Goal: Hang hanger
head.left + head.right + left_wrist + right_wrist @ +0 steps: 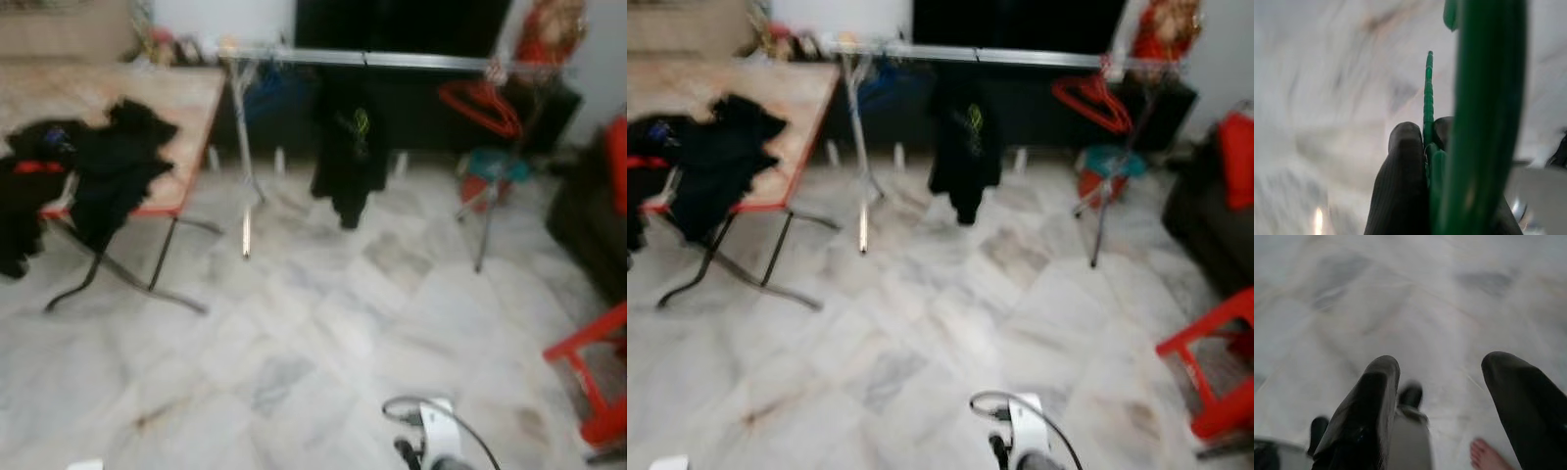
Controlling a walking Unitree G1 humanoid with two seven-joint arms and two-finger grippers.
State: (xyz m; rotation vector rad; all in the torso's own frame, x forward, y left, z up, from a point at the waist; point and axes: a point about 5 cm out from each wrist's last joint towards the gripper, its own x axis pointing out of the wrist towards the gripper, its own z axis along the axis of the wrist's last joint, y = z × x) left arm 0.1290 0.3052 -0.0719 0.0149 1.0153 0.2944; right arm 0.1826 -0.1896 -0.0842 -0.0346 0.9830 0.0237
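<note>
The left gripper [1425, 147] is clamped on a green hanger [1484, 98]; its black fingers [1403, 181] pinch a thin ribbed bar of the hanger, while a thicker green limb passes close across the wrist camera. That firm pinch on the narrow bar probably serves to stop the hanger swinging while the robot walks. Pale marble floor [323, 333] lies beyond it. The right gripper [1440, 377] hangs with its fingers wide apart and empty, pointing down at the floor; a person's bare foot [1488, 455] shows near it, so there is someone close on that side.

Taking the rack [392, 61] as the landmark: it stands ahead across the room, its silver rail running level in front of a dark cabinet. A black garment [348, 147] hangs from the rail near its middle, and red hangers [480, 106] hang near its right end. Between those two the rail looks bare, which I judge the likeliest spot for the green hanger.

Left of the rack stands a folding table [186, 108] piled with dark clothes [108, 162]. Right of the rack and nearer the robot sits a red stool [593, 372]. Between table and stool the floor runs open up to the rack, leaving a broad straight path; the rack's splayed legs are the edges to watch when close.
</note>
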